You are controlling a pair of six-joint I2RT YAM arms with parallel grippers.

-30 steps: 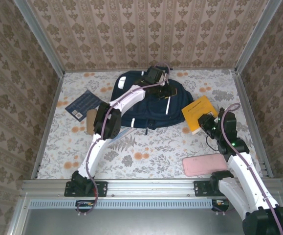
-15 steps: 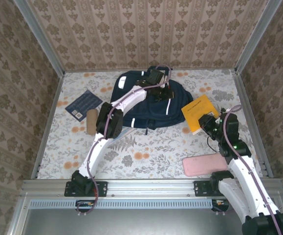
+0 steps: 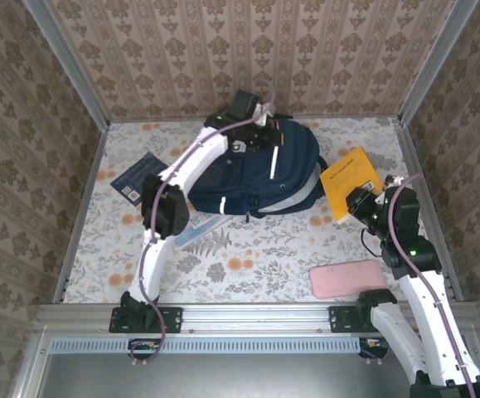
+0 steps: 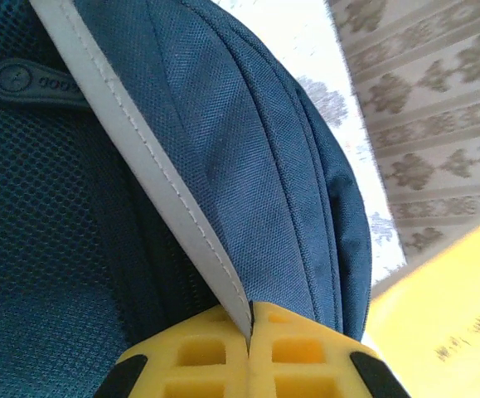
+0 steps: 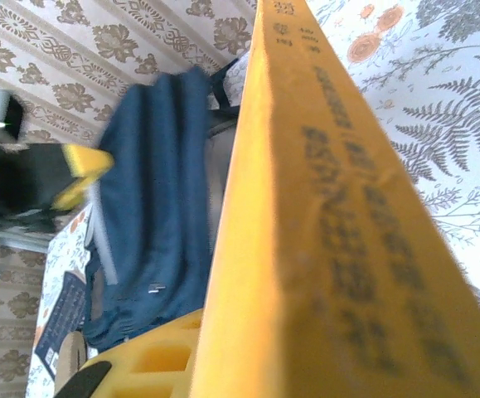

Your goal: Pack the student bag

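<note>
Top: student bag (image 3: 256, 178) sits far-centre on table (image 3: 256, 257). Packing looks early — navy book (image 3: 140, 176) and pink case (image 3: 347, 279) lie outside. Left arm reaches far, left gripper (image 3: 260, 133) at the bag's top.
Left wrist: jaws pinched on white-edged flap (image 4: 152, 178).
Right wrist: right gripper (image 3: 360, 203) clamps yellow book (image 3: 351, 178) — on edge, beside the bag.

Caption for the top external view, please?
The left tool pinches the bag by an edge while the right tool holds a yellow book beside it.

Beige damask-patterned walls (image 3: 240, 50) on three sides; floral-print tabletop (image 3: 248, 261); grey metal rail (image 3: 256, 315) along near edge
</note>
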